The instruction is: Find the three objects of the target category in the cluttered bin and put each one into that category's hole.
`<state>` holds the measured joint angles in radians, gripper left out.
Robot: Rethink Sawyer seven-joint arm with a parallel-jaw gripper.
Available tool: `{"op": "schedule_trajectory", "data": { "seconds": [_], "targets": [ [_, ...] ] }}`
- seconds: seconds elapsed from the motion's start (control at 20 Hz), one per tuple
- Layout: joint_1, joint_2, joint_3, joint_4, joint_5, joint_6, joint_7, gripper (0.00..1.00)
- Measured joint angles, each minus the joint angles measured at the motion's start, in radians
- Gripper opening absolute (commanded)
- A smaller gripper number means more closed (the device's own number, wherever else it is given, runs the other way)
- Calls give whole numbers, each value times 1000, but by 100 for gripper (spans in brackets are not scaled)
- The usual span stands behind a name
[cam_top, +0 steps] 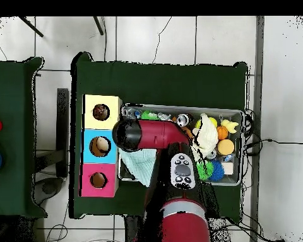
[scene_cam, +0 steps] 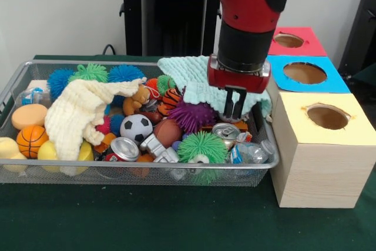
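Green-covered worktop (scene_cam: 147,216), pale wall behind.

Front view, contents:
- Wire mesh bin (scene_cam: 17,83), heaped with spiky rubber balls, a small soccer ball (scene_cam: 136,127), a basketball (scene_cam: 31,139), a cream cloth (scene_cam: 82,113), a mint-green cloth (scene_cam: 194,77) and a plastic bottle (scene_cam: 251,152).
- Drink cans, two seen: one (scene_cam: 225,131) just below the jaws, one (scene_cam: 124,149) near the front mesh. The target category is not stated; cans are only a guess from where the arm hangs.
- Gripper (scene_cam: 235,107), hanging over the bin's box-side end; jaws show as dark prongs close together, nothing visibly pinched, though whether they are fully closed I cannot tell.
- Three boxes with holes beside the bin: yellow (scene_cam: 326,116), blue (scene_cam: 305,73), red (scene_cam: 291,40).

Overhead view:
- Red arm (cam_top: 155,135) covers the bin's box-side end; gripper hidden beneath it.
- Box row (cam_top: 101,146) touches the bin.

Handling advice: descend straight onto the nearest can, jaws spread across its body, clear of the mint-green cloth edge and the bottle; lift fully above the mesh rim before moving to a hole.
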<state>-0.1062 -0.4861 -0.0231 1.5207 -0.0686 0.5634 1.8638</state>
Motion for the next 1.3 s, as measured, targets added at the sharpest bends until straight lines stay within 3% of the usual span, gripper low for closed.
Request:
{"op": "schedule_trajectory", "data": {
  "seconds": [0.5,0.55,1.3],
  "targets": [
    [13,35,0,0,0,-3,0,0],
    [13,35,0,0,0,-3,0,100],
    [15,77,-2,-35,0,-28,0,100]
  ]
}}
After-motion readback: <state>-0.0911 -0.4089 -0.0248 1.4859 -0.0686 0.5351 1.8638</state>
